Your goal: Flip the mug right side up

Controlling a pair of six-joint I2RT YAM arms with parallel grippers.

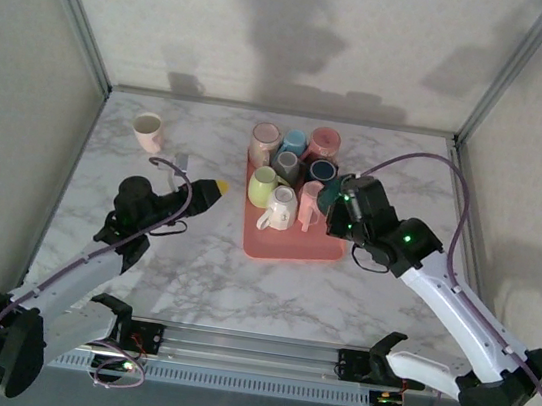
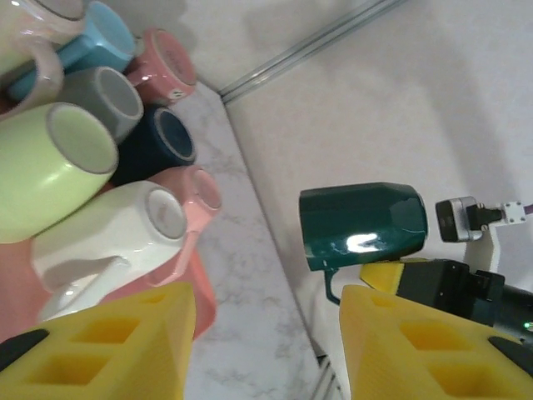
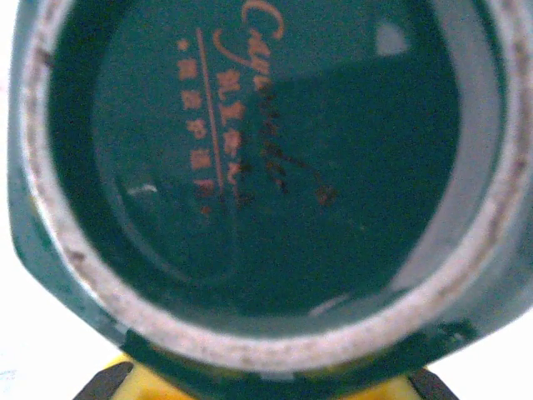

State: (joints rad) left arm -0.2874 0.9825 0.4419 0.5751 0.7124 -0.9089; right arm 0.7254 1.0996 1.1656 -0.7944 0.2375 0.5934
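— Mug (image 1: pixel 328 199) from the top camera: we see it, dark green, at the right edge of the pink tray (image 1: pixel 290 248), clamped in the right gripper (image 1: pixel 339 207). Which arm is nearer?

— The right one, plainly, since it has the grip. Our left gripper (image 1: pixel 211 188) is well apart, on the tray's other side, above the bare table (image 1: pixel 190 273).

— Over to the left wrist.

— We look out between our own yellow fingers (image 2: pixel 108 342), spread about halfway with nothing in them. Beyond the gap, up and to the right, the mug (image 2: pixel 362 225) lies on its side in that picture, handle low, with the right gripper (image 2: pixel 381 273) under it. It looks clear of the tray, though we cannot be sure.

— Right wrist?

— The base of the mug (image 3: pixel 266 167) faces us square on, with a pale foot ring and red lettering, and a yellow finger (image 3: pixel 275 390) along the lower edge.

— So the long axis runs straight out from the right wrist, base toward the wrist, mouth away.

— That is what we reckon the move turns on: the right wrist must tip until that base points down at the table.
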